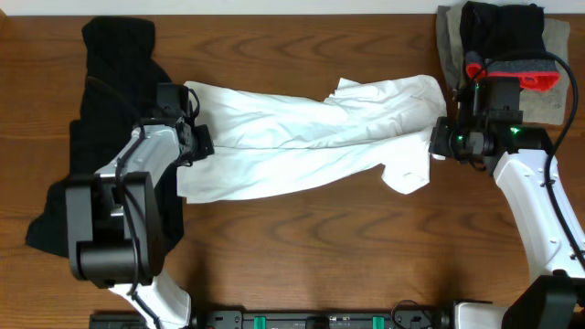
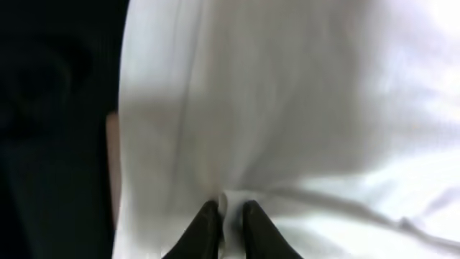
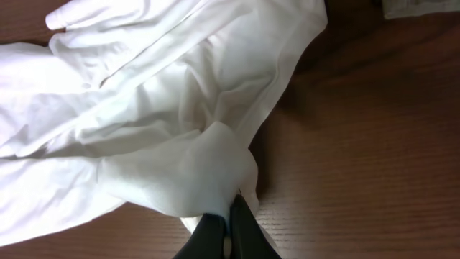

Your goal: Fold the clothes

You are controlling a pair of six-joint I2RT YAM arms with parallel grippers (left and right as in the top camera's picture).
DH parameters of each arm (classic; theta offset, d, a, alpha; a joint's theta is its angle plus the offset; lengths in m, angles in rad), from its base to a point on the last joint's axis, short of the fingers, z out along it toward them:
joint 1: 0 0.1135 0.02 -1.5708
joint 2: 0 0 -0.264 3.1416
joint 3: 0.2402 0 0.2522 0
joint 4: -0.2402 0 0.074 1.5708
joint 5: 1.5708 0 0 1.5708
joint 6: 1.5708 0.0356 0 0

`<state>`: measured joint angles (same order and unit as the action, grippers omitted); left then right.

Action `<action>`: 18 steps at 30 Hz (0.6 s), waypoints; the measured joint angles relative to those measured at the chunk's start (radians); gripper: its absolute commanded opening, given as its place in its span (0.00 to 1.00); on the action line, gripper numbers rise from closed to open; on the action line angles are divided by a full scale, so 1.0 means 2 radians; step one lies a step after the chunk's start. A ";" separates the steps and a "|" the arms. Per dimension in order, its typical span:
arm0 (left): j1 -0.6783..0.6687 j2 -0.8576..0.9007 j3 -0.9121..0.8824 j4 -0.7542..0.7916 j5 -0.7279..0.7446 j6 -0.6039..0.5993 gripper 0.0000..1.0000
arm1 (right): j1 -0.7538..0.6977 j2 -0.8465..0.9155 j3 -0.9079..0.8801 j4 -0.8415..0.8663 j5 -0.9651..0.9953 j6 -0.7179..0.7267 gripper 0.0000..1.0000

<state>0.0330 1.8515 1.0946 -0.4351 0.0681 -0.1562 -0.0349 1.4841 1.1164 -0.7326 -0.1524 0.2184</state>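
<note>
- Across the worktop, stretched from 9 to 3 o'clock, lies a crumpled white shirt.
- At its 9 o'clock edge the left fingers are almost closed around a fold of the cloth.
- At its 3 o'clock end the right fingers are closed, clamping a white flap.
- At 9 o'clock lies a black garment; at 1 o'clock, a grey, black and red pile.

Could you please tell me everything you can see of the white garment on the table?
The white garment looks like thin, soft cloth, perhaps a shirt. It lies stretched sideways across the wooden table, rumpled, with long creases and a flap at the lower right. The left gripper is at its left edge, beside a black garment; the right gripper pinches its right end.
</note>
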 measured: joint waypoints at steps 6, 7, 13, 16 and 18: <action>0.000 -0.094 0.000 -0.056 0.000 -0.001 0.06 | 0.000 0.000 0.000 0.006 -0.001 0.000 0.01; 0.000 -0.113 0.000 -0.065 0.000 0.000 0.06 | 0.000 0.000 0.000 0.006 -0.001 0.000 0.01; 0.000 -0.197 0.000 -0.097 0.000 0.000 0.06 | 0.000 0.000 0.003 0.002 -0.004 0.000 0.01; 0.000 -0.203 0.000 -0.097 0.000 0.002 0.17 | 0.000 0.000 0.008 0.002 -0.005 0.000 0.01; 0.000 -0.193 0.000 -0.096 0.000 0.003 0.35 | 0.000 -0.001 0.008 0.002 -0.005 0.000 0.01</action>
<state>0.0330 1.4647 1.0946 -0.6277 0.0681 -0.1505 -0.0353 1.4826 1.1332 -0.7292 -0.1627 0.2180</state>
